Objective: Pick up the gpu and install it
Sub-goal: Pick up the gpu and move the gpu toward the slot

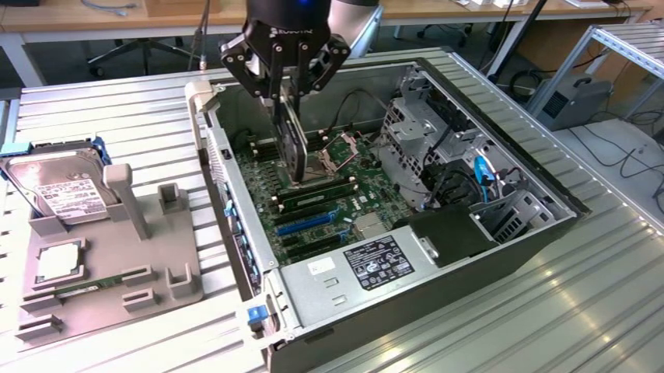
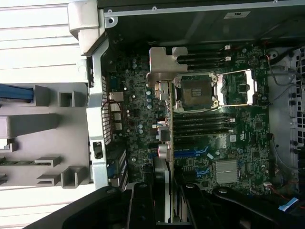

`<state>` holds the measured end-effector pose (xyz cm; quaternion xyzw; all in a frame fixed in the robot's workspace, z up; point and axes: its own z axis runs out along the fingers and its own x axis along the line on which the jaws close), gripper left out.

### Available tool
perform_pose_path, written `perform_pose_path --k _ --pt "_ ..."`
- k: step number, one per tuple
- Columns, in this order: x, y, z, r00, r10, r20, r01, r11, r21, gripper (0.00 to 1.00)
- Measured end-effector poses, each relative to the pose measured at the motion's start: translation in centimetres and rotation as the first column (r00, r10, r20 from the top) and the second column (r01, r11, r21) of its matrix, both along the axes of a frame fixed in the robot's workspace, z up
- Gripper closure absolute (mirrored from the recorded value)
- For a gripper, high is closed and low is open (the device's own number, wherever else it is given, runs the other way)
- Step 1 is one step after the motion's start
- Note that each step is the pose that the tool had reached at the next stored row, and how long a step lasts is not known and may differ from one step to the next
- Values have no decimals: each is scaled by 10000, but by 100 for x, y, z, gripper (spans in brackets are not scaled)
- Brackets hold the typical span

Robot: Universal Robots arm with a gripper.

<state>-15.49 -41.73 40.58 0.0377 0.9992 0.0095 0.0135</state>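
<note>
The jaws are squeezing the gpu [image 1: 291, 138], which is hanging on its edge. Keeping it straight seems best; the blue slots [image 1: 307, 222] are sitting at its six o'clock.

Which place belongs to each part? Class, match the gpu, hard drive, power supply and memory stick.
1 gpu
2 hard drive
3 power supply
4 memory stick

A silver labelled box inside the computer case
B gripped by the pincer, above the motherboard
C low in a slot of the grey rack
D leaning at the grey rack's edge, white label showing

Pairs: 1-B, 2-D, 3-A, 4-C
</note>
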Motion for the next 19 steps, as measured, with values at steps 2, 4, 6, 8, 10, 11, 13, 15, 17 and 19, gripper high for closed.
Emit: perform_pose_path --k 2,4,6,8,10,11,13,15,17,19 --pt "9 0 -5 10000 0 0 0 10000 -1 73" --pt "17 0 -9 10000 1 0 -1 10000 -1 73" --pt "31 0 -17 10000 1 0 -1 10000 -1 73" --pt "43 0 -23 10000 1 0 -1 10000 -1 73" --pt "50 0 -28 10000 1 0 -1 10000 -1 73" --pt "54 0 -30 10000 0 0 0 10000 -1 73" --pt "61 0 -34 10000 1 0 -1 10000 -2 73" --pt "68 0 -38 10000 0 0 0 10000 -1 73" --pt "75 0 -43 10000 1 0 -1 10000 -2 73" --pt "83 0 -48 10000 1 0 -1 10000 -1 73"
